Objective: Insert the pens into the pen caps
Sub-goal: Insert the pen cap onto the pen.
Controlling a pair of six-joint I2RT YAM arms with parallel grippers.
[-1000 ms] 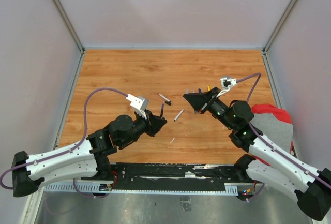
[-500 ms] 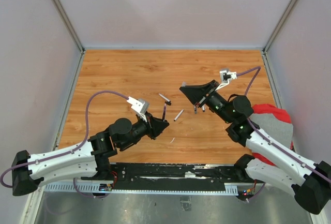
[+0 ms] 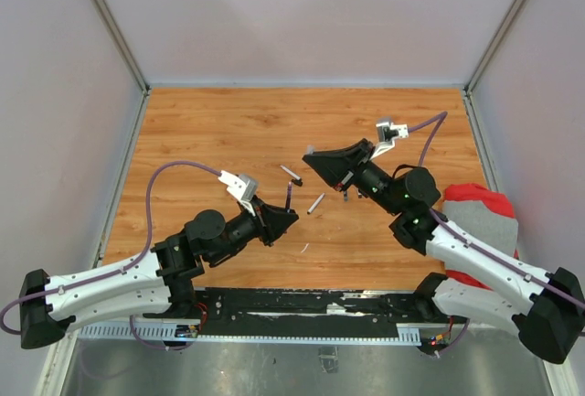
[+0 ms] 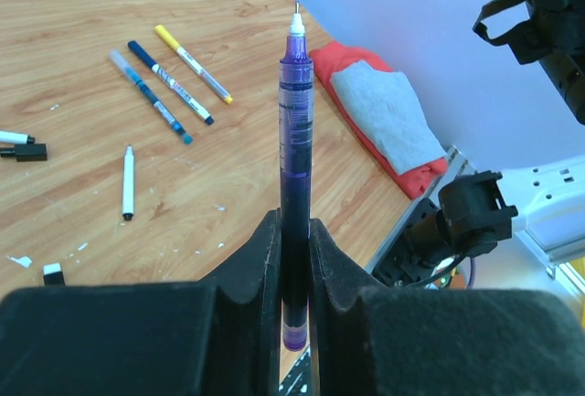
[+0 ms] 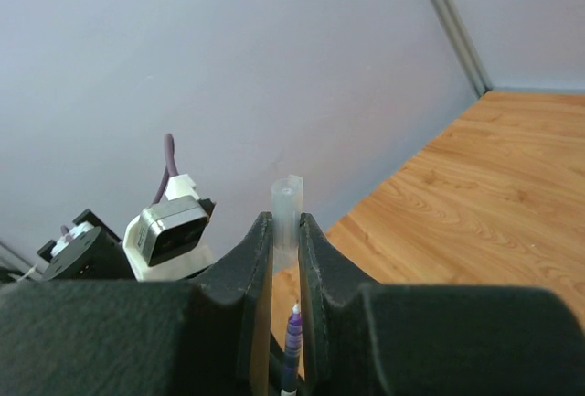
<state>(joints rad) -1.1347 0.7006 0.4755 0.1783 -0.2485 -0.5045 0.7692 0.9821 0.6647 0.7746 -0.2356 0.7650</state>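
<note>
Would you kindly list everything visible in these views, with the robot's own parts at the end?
purple translucent pen: one, purple, upright between the left gripper's fingers.
clear plastic cap tube: one, clear, pinched in the right gripper.
coloured pens: three, grey-teal, dark blue and yellow, side by side on the wooden table.
white pen with a dark tip: one, white, loose on the table.
white pen with a black cap: one, white and black, mid-table.
small black-and-white piece: one, near the left gripper; too small to identify.
red and grey cloth bundle: one, at the table's right side.
left gripper: one, black, shut on the purple pen.
right gripper: one, black, shut on the cap tube.
</note>
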